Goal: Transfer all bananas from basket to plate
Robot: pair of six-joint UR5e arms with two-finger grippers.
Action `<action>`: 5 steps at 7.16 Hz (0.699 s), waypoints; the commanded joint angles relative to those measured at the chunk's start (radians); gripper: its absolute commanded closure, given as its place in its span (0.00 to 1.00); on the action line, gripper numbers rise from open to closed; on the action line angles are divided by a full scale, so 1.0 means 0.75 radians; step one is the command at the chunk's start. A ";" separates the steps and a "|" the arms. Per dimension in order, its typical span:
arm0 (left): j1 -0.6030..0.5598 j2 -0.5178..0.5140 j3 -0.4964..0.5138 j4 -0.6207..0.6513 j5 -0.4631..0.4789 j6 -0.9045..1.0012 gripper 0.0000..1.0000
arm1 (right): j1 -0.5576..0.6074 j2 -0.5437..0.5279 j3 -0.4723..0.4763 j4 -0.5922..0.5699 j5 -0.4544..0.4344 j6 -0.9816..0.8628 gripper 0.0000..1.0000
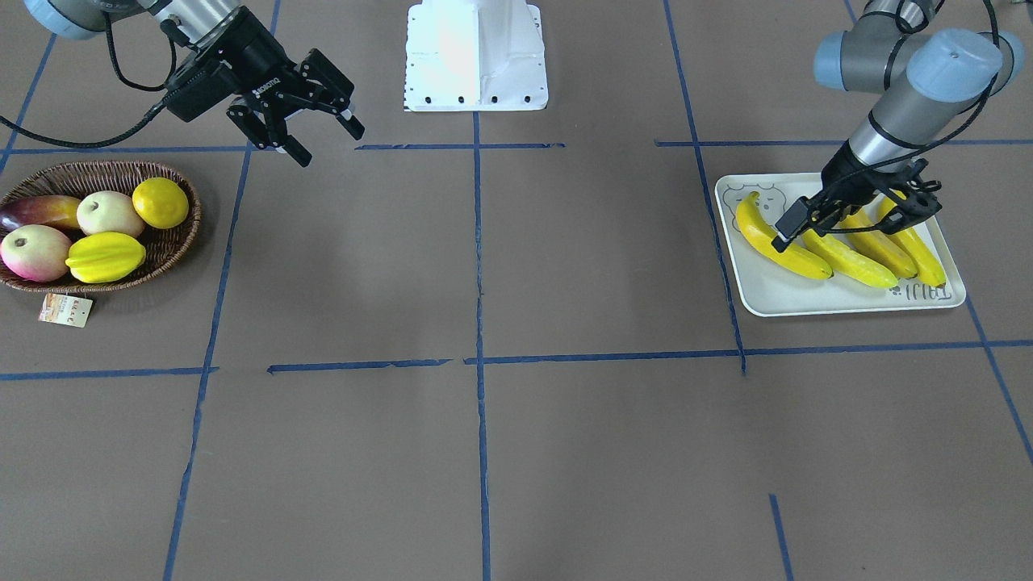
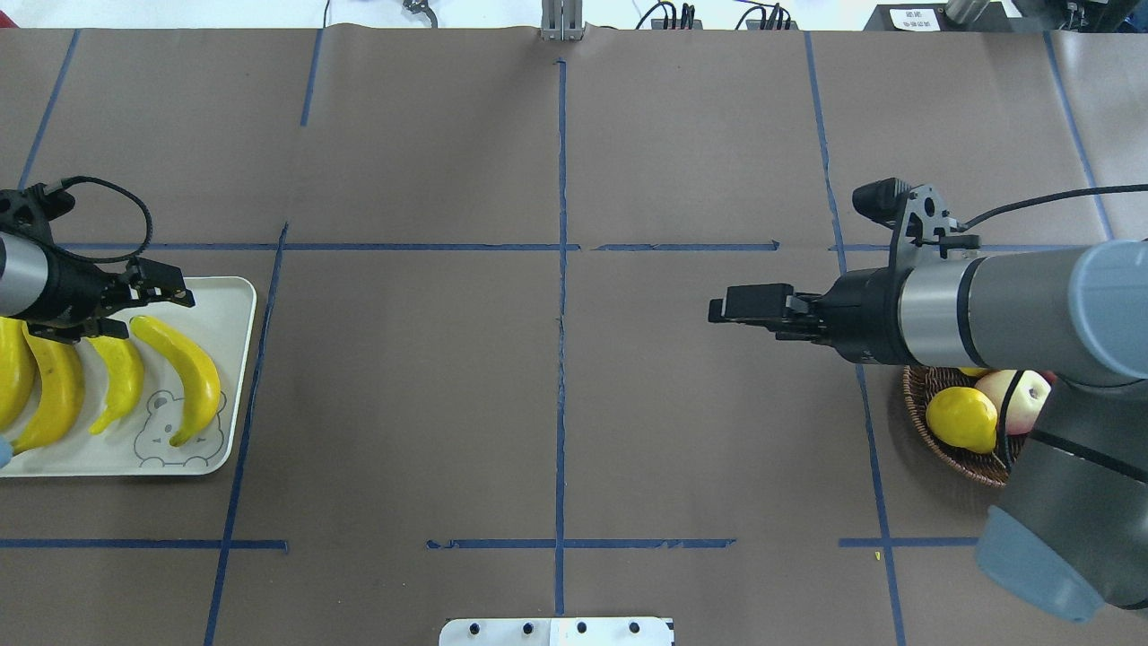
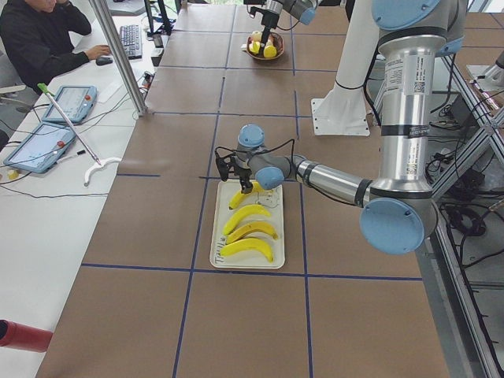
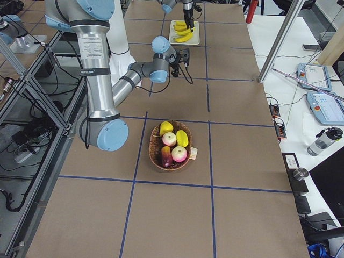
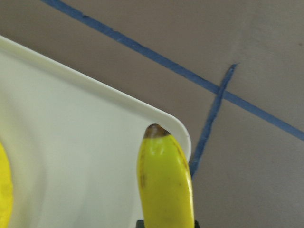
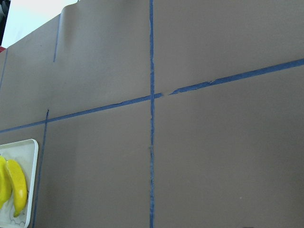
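Four yellow bananas [image 1: 847, 257] lie side by side on the off-white plate [image 1: 807, 300] with the bear drawing. They also show in the overhead view [image 2: 184, 377]. My left gripper [image 1: 878, 216] hangs low over the far end of the plate [image 2: 211, 301]. It is open, with its fingers spread over the banana tips. The left wrist view shows one banana tip [image 5: 164, 175] near the plate's corner [image 5: 71, 137]. My right gripper [image 1: 327, 139] is open and empty, in the air beside the wicker basket [image 1: 192, 234]. No banana shows in the basket.
The basket holds a lemon [image 1: 160, 202], a starfruit [image 1: 105, 257], two pink-and-cream round fruits [image 1: 34, 252] and a dark mango [image 1: 40, 211]. A paper tag [image 1: 64, 310] lies by it. The white robot base [image 1: 476, 56] stands at the table's robot-side edge.
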 commanded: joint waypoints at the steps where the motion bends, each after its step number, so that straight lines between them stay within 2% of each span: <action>1: -0.192 0.002 -0.017 0.006 -0.171 0.238 0.01 | 0.244 -0.157 -0.021 -0.009 0.227 -0.134 0.00; 2: -0.274 0.010 -0.021 0.063 -0.212 0.379 0.01 | 0.361 -0.258 -0.052 -0.009 0.311 -0.352 0.00; 3: -0.362 0.010 -0.044 0.195 -0.239 0.569 0.01 | 0.486 -0.319 -0.135 -0.011 0.379 -0.567 0.00; 4: -0.450 0.008 -0.093 0.381 -0.241 0.824 0.01 | 0.653 -0.320 -0.231 -0.062 0.487 -0.792 0.00; 5: -0.560 0.002 -0.138 0.599 -0.243 1.090 0.01 | 0.797 -0.320 -0.289 -0.206 0.551 -1.104 0.00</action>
